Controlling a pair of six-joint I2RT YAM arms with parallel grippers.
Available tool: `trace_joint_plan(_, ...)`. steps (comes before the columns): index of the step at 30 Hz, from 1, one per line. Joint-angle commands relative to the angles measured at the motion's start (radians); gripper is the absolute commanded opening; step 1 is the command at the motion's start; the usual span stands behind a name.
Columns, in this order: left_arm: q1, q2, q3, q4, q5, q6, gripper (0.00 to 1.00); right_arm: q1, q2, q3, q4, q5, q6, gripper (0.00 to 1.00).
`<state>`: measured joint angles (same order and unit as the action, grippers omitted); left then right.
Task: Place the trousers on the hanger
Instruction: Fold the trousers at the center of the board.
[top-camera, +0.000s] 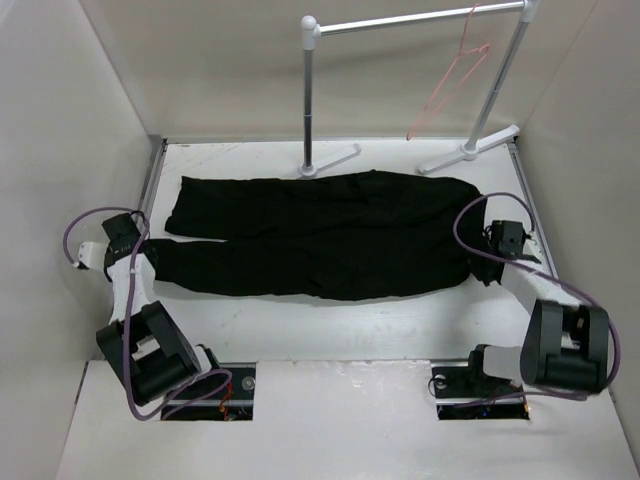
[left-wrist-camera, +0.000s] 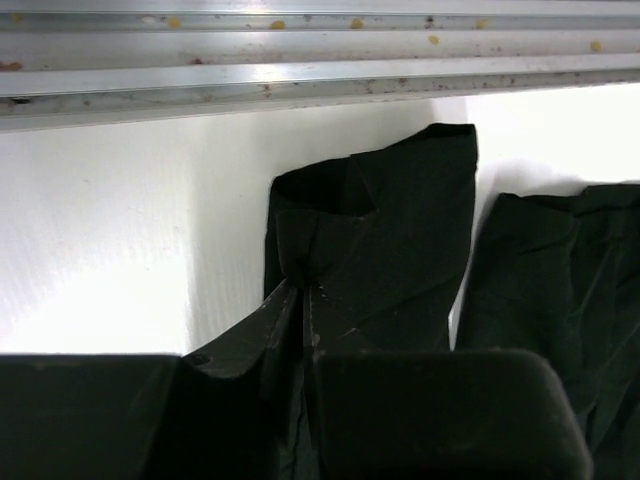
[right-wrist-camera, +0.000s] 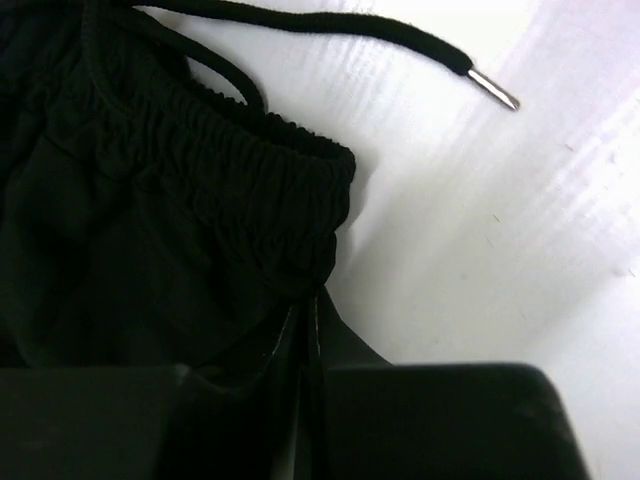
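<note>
The black trousers (top-camera: 320, 232) lie flat across the table, waistband to the right, leg ends to the left. My left gripper (top-camera: 140, 246) is shut on the hem of the near leg (left-wrist-camera: 370, 240), pinched between the jaws (left-wrist-camera: 302, 292). My right gripper (top-camera: 482, 258) is shut on the elastic waistband (right-wrist-camera: 250, 170) at its near corner (right-wrist-camera: 312, 292). A drawstring with a metal tip (right-wrist-camera: 492, 88) lies loose on the table. The thin pink hanger (top-camera: 452, 82) hangs from the rail at the back right, far from both grippers.
The white-and-silver rail stand (top-camera: 415, 22) has two feet (top-camera: 330, 160) on the table just behind the trousers. White walls close the left, right and back. An aluminium edge rail (left-wrist-camera: 300, 60) runs along the table's left side.
</note>
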<state>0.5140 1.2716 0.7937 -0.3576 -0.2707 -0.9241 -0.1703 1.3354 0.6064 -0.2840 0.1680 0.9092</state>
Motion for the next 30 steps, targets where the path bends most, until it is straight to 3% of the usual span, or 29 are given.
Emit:
trace_joint_plan(1, 0.028, -0.052, 0.035, -0.067, -0.060, 0.021, 0.03, -0.014, -0.153, -0.037, -0.079, 0.025, 0.028, 0.07)
trace_joint_plan(7, 0.083, -0.115, 0.117, -0.262, -0.114, 0.036, 0.01, -0.087, -0.571, -0.128, -0.332, 0.021, 0.020, 0.05)
trace_joint_plan(13, -0.002, -0.161, 0.238, -0.327, -0.289, 0.143, 0.01, -0.036, -0.680, -0.036, -0.507, -0.010, 0.037, 0.05)
trace_joint_plan(23, -0.122, 0.109, 0.591, -0.259, -0.320, 0.220, 0.00, -0.073, -0.469, 0.180, -0.388, 0.033, -0.026, 0.05)
trace_joint_plan(30, -0.193, 0.405, 0.846, -0.268, -0.326, 0.249, 0.01, -0.070, -0.121, 0.465, -0.305, 0.047, -0.050, 0.06)
